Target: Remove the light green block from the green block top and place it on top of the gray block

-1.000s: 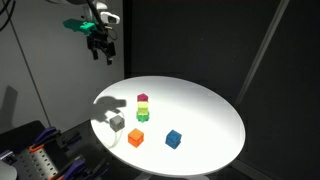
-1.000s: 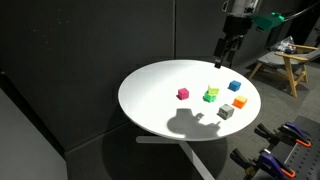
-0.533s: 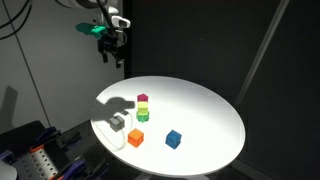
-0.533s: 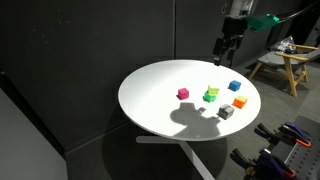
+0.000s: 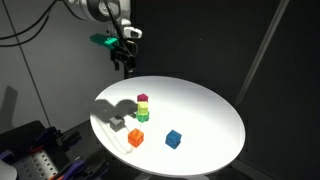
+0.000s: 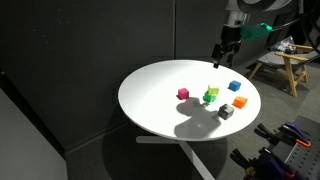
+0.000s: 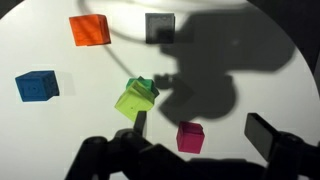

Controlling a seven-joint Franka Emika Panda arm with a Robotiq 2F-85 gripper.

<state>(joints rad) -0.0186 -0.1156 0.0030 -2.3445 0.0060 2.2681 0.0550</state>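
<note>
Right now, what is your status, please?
Gripper open, empty, high above table. Light green block sits on green block, untouched. Gray block top bare; magenta block apart from stack.

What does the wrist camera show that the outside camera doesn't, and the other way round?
Only the wrist view looks straight down past the open fingers: the light green block sits skewed on the green block. Only an exterior view shows the arm high above the whole round table. Both show the gray block, orange cube, blue cube and magenta cube.
</note>
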